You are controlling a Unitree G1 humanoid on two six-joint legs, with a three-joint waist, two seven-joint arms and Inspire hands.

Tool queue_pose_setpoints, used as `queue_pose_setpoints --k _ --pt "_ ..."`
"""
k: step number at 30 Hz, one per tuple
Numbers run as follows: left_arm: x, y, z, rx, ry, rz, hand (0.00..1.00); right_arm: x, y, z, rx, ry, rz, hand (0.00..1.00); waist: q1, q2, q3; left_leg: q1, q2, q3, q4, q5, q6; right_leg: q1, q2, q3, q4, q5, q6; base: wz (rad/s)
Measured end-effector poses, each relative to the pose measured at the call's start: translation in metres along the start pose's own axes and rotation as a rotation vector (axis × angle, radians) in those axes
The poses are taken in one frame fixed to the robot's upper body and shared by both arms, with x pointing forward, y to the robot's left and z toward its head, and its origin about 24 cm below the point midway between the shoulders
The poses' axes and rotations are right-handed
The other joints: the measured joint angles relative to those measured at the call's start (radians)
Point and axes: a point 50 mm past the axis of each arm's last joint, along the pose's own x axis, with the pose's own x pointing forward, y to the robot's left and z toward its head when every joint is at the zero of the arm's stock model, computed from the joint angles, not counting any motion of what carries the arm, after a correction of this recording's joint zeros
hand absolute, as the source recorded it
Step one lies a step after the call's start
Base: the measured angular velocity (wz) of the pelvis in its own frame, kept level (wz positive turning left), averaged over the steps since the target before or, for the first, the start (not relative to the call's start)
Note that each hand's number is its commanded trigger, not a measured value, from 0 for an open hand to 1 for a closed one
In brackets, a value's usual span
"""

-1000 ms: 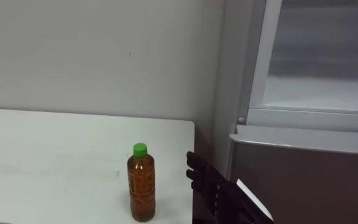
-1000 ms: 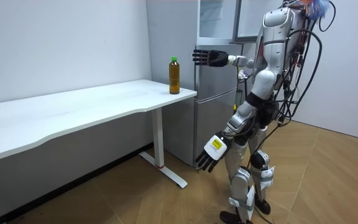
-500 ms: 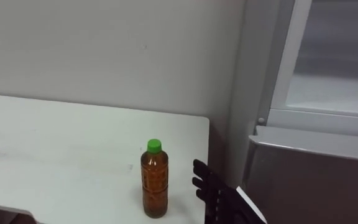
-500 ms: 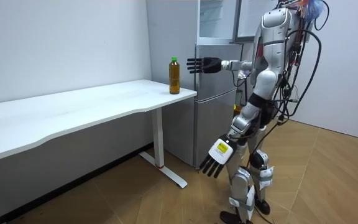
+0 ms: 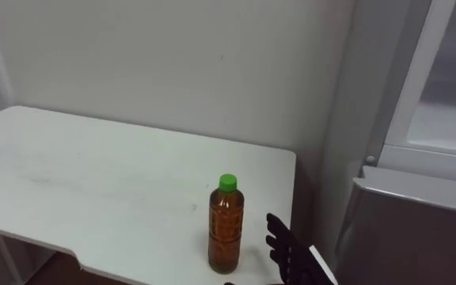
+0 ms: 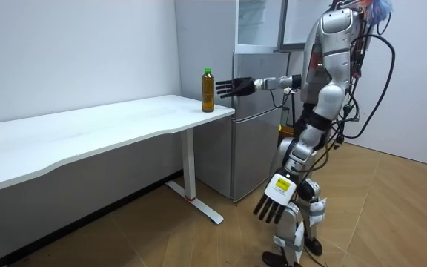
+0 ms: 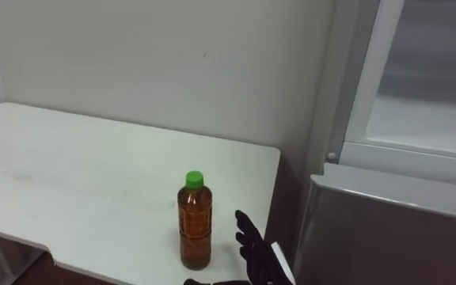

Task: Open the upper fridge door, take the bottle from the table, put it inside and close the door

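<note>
One full tea bottle (image 5: 226, 224) stands upright near the corner of the white table (image 5: 93, 182). My right hand (image 5: 287, 249) hovers at its 4 o'clock, fingers straight, holding nothing. I judge the bottle hefty, stiff and smooth, so I'd wrap its labelled mid-body. My left hand (image 6: 275, 199) hangs relaxed.

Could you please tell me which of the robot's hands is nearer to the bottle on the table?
Right. The right hand is raised just beside the bottle, open, not touching; the left hand hangs low beside its legs, far off.
</note>
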Motion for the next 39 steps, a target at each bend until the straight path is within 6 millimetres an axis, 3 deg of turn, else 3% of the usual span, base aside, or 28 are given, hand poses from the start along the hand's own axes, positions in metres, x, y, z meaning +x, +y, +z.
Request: queue_pose_setpoints --k 10,17,24,27,30,39 --pt "-0.006 -0.014 -0.012 0.04 0.06 -0.039 0.0 0.021 0.004 0.004 -0.032 0.009 -0.069 0.0 0.06 0.018 0.0134 -0.006 -0.002 -0.008 0.0 0.009 0.006 0.001 -0.011 -0.048 0.001 0.0 0.001 0.05" --pt "-0.007 -0.016 -0.016 0.055 0.089 -0.046 0.0 0.023 0.003 0.006 -0.021 0.003 -0.118 0.0 0.066 0.022 0.0114 -0.028 -0.018 -0.047 0.008 0.015 0.011 0.003 -0.016 -0.087 0.002 0.0 0.003 0.17" --pt "-0.009 -0.017 -0.018 0.068 0.09 -0.072 0.0 0.029 0.005 0.0 -0.018 0.04 -0.147 0.0 0.069 0.03 0.0117 -0.037 -0.018 -0.054 0.017 0.016 0.01 0.001 -0.015 -0.091 0.001 0.0 0.004 0.03" --pt "-0.009 -0.017 -0.017 0.069 0.094 -0.074 0.0 0.029 0.005 0.0 -0.018 0.04 -0.16 0.0 0.069 0.029 0.0107 -0.04 -0.018 -0.059 0.018 0.018 0.008 0.001 -0.014 -0.1 0.002 0.0 0.004 0.05" --pt "-0.009 -0.016 -0.015 0.08 0.087 -0.072 0.0 0.029 0.005 0.0 -0.021 0.04 -0.176 0.0 0.067 0.025 0.0049 -0.047 -0.02 -0.073 0.018 0.023 0.008 0.001 -0.015 -0.113 0.002 0.0 0.004 0.12" --pt "-0.008 -0.017 -0.011 0.093 0.072 -0.098 0.0 0.035 -0.002 -0.005 -0.042 0.077 -0.211 0.0 0.068 0.02 0.0042 -0.064 -0.026 -0.092 0.02 0.037 0.009 -0.004 -0.017 -0.135 0.002 0.0 0.004 0.08"
